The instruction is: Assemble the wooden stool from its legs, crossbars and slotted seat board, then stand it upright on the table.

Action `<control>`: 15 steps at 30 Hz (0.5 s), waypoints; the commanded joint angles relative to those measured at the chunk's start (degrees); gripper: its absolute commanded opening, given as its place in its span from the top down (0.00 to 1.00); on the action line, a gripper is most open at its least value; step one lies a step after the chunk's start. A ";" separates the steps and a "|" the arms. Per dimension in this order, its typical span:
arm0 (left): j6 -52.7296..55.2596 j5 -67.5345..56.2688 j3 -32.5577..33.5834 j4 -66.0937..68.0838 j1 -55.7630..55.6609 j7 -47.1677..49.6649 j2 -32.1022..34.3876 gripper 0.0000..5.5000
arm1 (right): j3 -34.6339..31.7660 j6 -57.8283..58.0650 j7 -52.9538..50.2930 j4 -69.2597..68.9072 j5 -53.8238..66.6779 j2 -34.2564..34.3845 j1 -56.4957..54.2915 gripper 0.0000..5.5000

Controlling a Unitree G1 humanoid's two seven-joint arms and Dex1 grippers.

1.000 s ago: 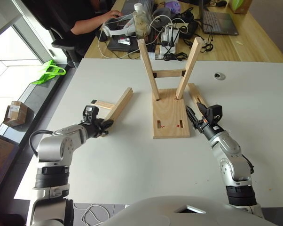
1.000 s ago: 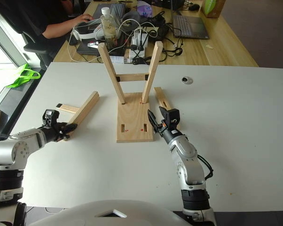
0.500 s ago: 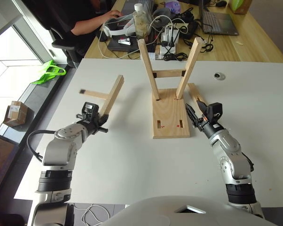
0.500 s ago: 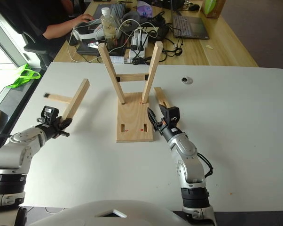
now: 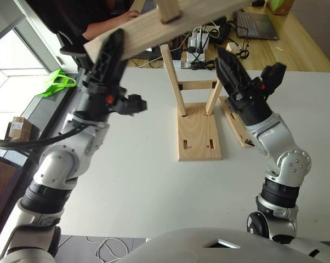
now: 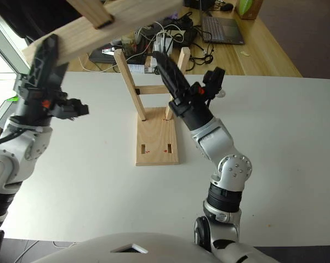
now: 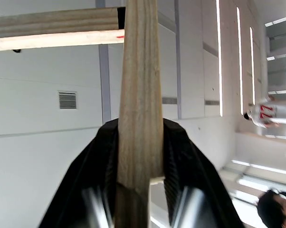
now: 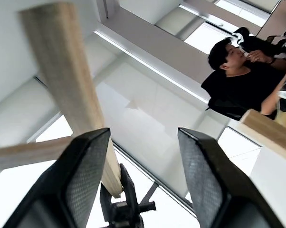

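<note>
High above the white surface [image 5: 154, 186], the left hand [image 7: 140, 152] pinches a leg frame [image 5: 154, 24], likely bound for the seat board [image 5: 198, 137] lying flat below. The right hand [image 8: 143, 137], spread and empty, hovers alongside to steady it.

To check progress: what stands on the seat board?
Two legs joined by a crossbar stand at the far end of the seat board; their ends inside it cannot be seen.

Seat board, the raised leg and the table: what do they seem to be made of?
The seat board: pale wood with visible grain, matte, seemingly unvarnished. The raised leg: the same light wood, square-cut, bare-looking. The table: smooth white surface, faintly glossy, perhaps laminate; its core can't be told.
</note>
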 commanded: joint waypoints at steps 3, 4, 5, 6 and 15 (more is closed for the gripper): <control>-2.56 2.05 -0.87 -0.23 -0.97 -2.04 -4.47 0.81 | -0.07 -3.29 -2.69 -1.71 9.06 -1.11 -0.60 0.38; -2.71 1.95 -0.48 -0.12 -0.95 -2.27 -5.08 0.81 | 0.32 -2.95 -2.00 -2.15 9.25 -2.03 -0.13 0.36; -2.70 1.67 0.20 -0.11 -0.99 -2.45 -5.59 0.81 | 0.88 -2.02 -0.76 -2.58 8.76 -3.42 0.65 0.33; -2.80 1.32 0.85 -0.19 -1.09 -2.69 -5.84 0.81 | 1.45 -1.22 0.37 -2.97 7.74 -4.70 1.62 0.30; -5.39 -0.73 2.85 0.37 -1.35 -5.91 -8.04 0.81 | 6.05 -1.46 7.69 -2.51 -6.47 -10.31 6.71 0.24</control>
